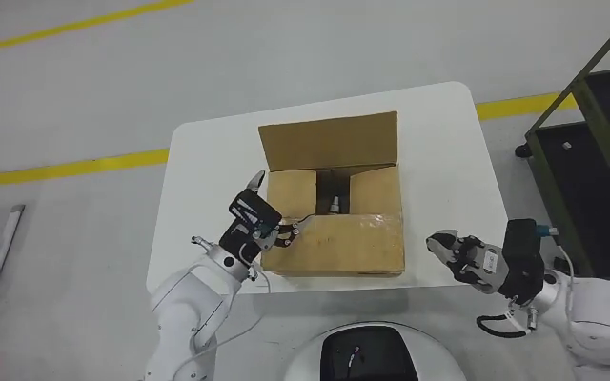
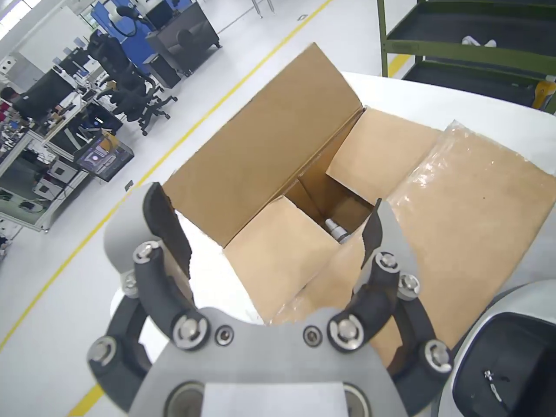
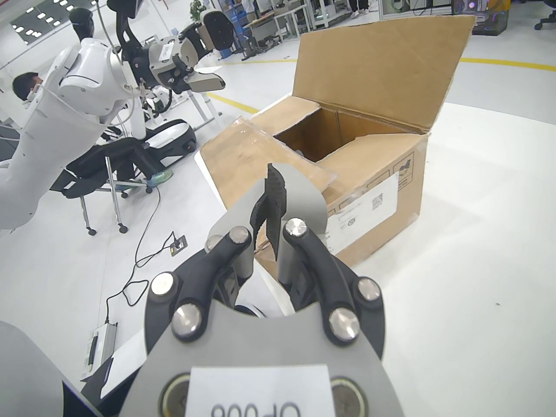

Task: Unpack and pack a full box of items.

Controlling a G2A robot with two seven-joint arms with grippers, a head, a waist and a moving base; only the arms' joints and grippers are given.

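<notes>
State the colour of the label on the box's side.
The label is white with dark print; clearest in the right wrist view.

A white tabletop [image 1: 438, 124] stood on a pale grey floor [image 1: 95, 76] crossed by a yellow line [image 1: 86, 167]. A green metal rack [image 1: 577, 162] stood near its right side. Black office chairs [image 2: 130, 84] stood well apart, and a black cable [image 3: 143, 245] trailed over the floor.

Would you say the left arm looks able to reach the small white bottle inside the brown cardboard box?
Probably not yet. The left claw hangs open over a near corner of the brown cardboard box, but folded flaps leave only a narrow gap above the small white bottle, likely too tight.
</notes>
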